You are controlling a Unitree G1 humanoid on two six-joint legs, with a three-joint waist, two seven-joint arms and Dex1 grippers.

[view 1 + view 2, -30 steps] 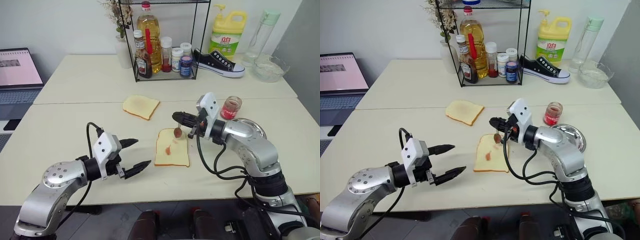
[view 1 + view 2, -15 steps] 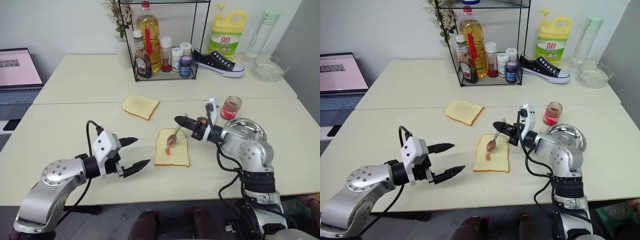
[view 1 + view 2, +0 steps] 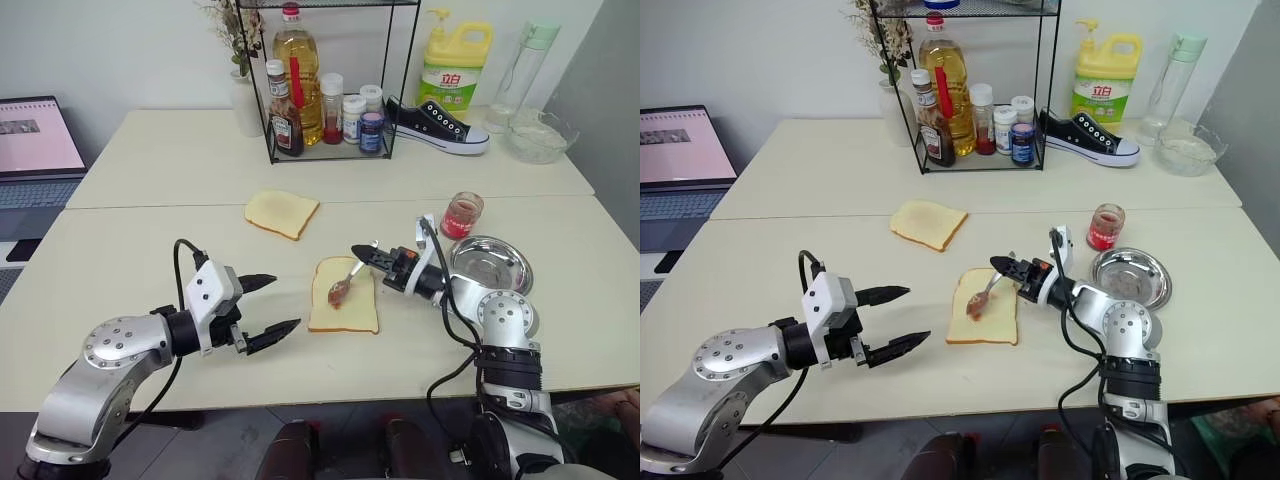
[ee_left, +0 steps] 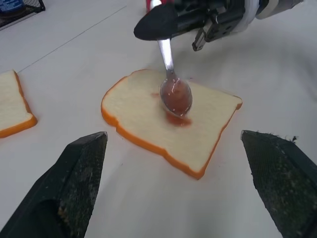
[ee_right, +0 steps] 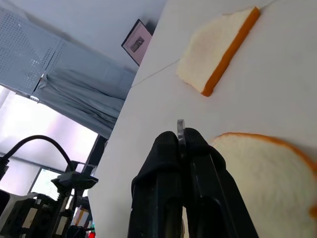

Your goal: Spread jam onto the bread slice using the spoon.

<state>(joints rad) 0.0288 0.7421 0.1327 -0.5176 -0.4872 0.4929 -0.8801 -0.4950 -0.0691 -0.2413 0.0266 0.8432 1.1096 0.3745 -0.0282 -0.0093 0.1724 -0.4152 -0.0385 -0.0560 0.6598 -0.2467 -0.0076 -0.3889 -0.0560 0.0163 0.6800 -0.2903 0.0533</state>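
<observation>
Red jam (image 4: 177, 99) on cream, orange-crusted bread slice (image 4: 148, 121).

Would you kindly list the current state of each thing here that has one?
Bread slice: flat on table, jam smeared in middle.
Spoon: bowl on bread, carrying jam.
Right gripper: shut on spoon handle.
Left gripper: open, empty.
Jam jar: lidless.
Steel dish: empty.

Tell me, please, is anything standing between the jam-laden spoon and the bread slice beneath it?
Nothing visible does. The right gripper holds the spoon, whose bowl of jam is right at the bread slice.
</observation>
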